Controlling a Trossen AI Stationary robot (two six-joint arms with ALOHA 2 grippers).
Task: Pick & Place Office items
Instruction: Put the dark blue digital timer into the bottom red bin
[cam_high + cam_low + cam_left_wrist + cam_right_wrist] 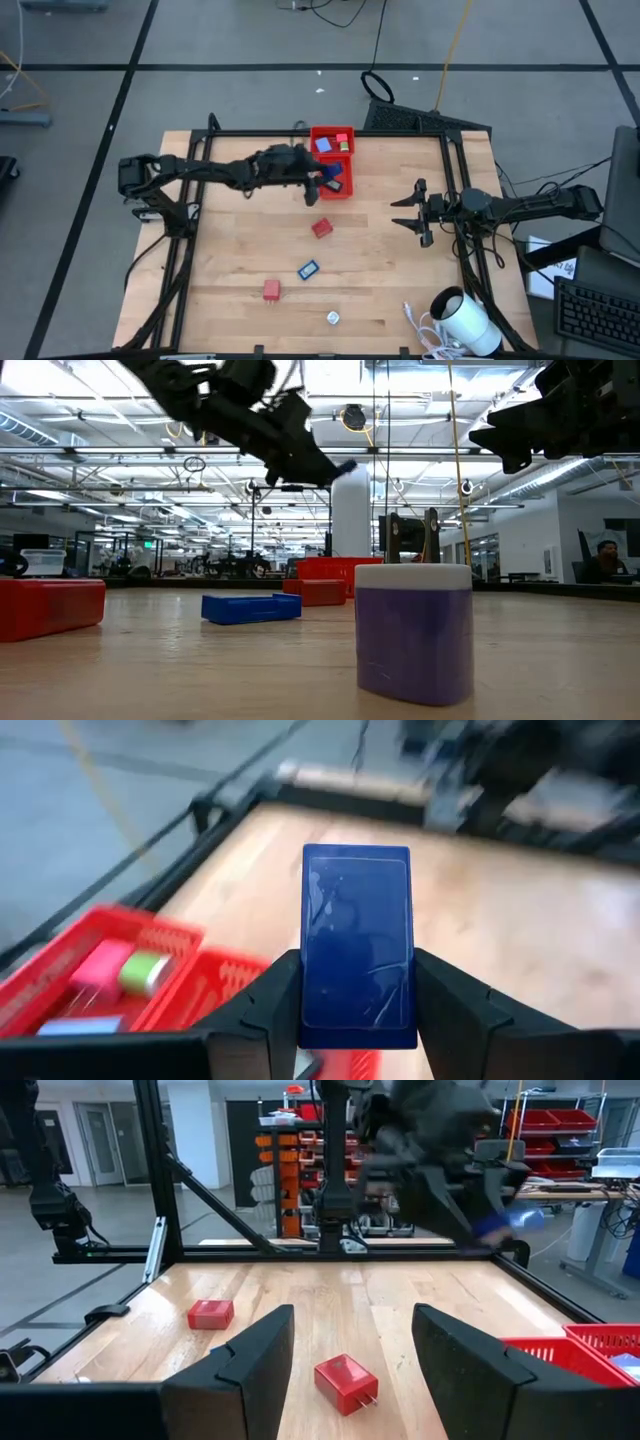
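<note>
Left hand [355,1020] grips a flat dark-blue rectangular plastic piece [357,945] above the red plastic two-compartment tray [345,190], apparently to drop it in; right hand [418,212] waits open

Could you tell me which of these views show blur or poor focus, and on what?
Left wrist view: the dark blue piece in the left gripper is sharp, but the red tray and the table beyond are soft. Right wrist view: the far arm is smeared, while the red pieces stay crisp. Low view: the near purple and white piece looks slightly soft.
</note>
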